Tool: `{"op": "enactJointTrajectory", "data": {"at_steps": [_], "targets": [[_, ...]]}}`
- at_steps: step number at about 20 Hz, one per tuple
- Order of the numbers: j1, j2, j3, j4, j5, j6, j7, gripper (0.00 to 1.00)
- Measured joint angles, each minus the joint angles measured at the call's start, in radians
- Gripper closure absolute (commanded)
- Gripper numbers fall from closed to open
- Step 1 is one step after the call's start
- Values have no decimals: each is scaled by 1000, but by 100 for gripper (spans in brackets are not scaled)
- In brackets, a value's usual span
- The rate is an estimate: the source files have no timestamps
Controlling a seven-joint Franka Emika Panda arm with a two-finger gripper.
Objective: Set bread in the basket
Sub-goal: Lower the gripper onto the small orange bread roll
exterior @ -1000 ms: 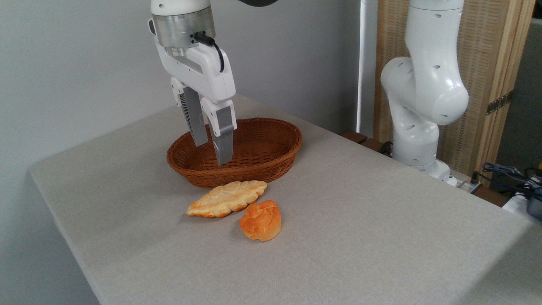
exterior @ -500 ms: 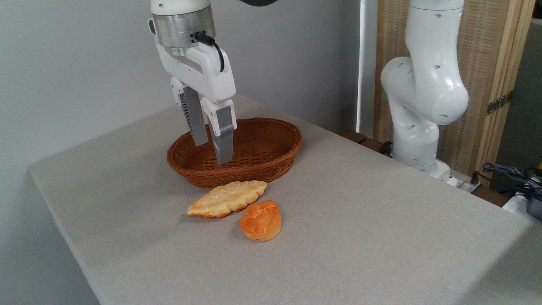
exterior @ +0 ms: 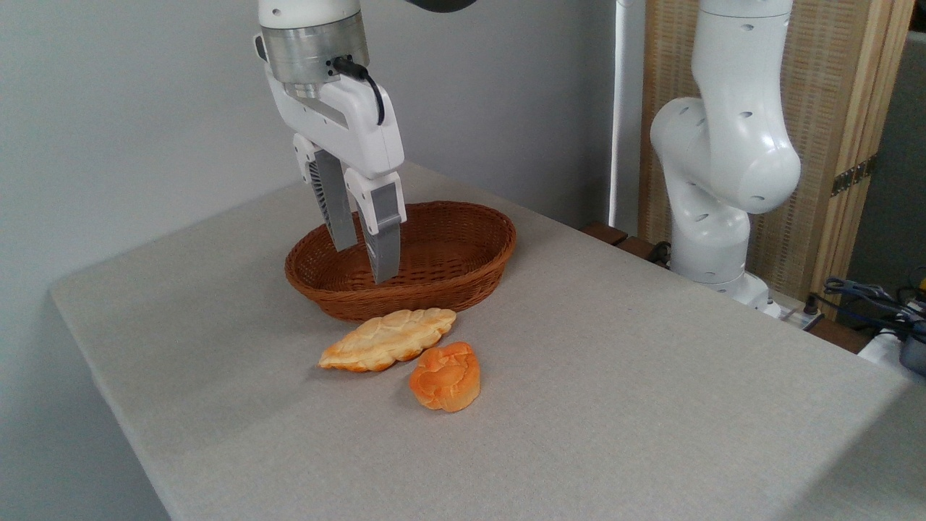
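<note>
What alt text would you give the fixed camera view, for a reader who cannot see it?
A white robot arm's open gripper hangs empty over a brown wicker basket on a grey table. In front of the basket lie a small deep-orange bun and, to its left, a longer pale braided loaf; neither is in the basket.

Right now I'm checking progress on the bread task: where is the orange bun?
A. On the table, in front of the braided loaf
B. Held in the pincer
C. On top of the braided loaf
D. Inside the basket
A: the bun lies on the table just in front of the loaf, outside the basket; the pincer hangs empty over the basket.
</note>
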Motion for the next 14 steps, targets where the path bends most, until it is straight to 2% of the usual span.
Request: {"op": "enactJointTrajectory", "data": {"at_steps": [4, 7, 11, 14], "targets": [[1, 4, 1, -37, 0, -3, 13, 0], [7, 9, 7, -92, 1, 5, 67, 0], [21, 13, 45, -166, 1, 67, 151, 0], [25, 14, 54, -204, 30, 76, 195, 0]]}}
